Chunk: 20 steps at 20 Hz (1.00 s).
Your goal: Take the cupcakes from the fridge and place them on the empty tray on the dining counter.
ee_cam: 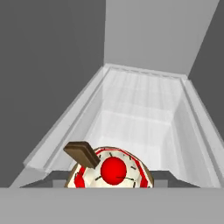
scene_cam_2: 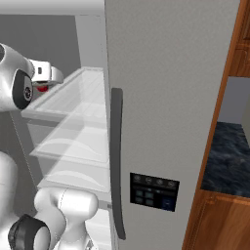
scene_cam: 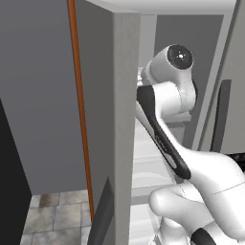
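Observation:
A cupcake (ee_cam: 111,170) with a red-and-white top, a red cherry and a brown chocolate piece sits close up between my fingertips. My gripper (ee_cam: 109,178) is shut on it, inside the open fridge (scene_cam_2: 166,97), above a translucent white shelf (ee_cam: 140,109). From the right base view, the cupcake's red top (scene_cam_2: 43,88) peeks out under my hand (scene_cam_2: 46,73), just over the upper shelf (scene_cam_2: 83,97). A corner of the dining counter (scene_cam_2: 227,156) shows at the right with its black marbled top. The tray is out of view.
The open left fridge door (scene_cam: 122,119) stands close on the arm's left. The right door carries a long dark handle (scene_cam_2: 116,161) and a dark dispenser panel (scene_cam_2: 154,191). Lower shelves (scene_cam_2: 73,146) lie under my hand. Tiled floor (scene_cam: 52,215) shows at the lower left.

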{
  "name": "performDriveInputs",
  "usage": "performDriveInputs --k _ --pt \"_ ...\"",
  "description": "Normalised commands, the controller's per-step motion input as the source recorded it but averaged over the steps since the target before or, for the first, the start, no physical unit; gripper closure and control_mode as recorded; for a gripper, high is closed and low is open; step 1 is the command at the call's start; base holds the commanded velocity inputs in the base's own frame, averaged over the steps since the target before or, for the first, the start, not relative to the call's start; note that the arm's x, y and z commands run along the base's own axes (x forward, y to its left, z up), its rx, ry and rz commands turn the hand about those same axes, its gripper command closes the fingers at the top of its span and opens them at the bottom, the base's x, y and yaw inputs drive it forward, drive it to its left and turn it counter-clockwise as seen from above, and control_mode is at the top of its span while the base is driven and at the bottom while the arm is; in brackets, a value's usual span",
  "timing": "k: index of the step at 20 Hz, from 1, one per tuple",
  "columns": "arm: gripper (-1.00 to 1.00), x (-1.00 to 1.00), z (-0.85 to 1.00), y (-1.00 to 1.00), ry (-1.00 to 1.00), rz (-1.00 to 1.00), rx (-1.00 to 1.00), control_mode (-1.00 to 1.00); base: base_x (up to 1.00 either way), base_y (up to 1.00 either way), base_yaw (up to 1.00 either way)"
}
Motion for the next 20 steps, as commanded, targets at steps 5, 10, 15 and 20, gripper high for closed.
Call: performDriveInputs --k 5,10,15,20 --pt "1.00 -1.00 0.19 -0.21 0.00 -0.01 0.00 -1.00 0.00 0.00 0.00" --pt "1.00 -0.88 -0.19 -0.27 0.07 -0.03 0.00 -1.00 0.00 0.00 0.00" --pt "1.00 -0.38 -0.29 -0.31 0.03 -0.07 -0.02 -1.00 0.00 0.00 0.00" --pt "1.00 0.00 -0.25 -0.29 0.00 -0.07 -0.01 -1.00 0.00 0.00 0.00"
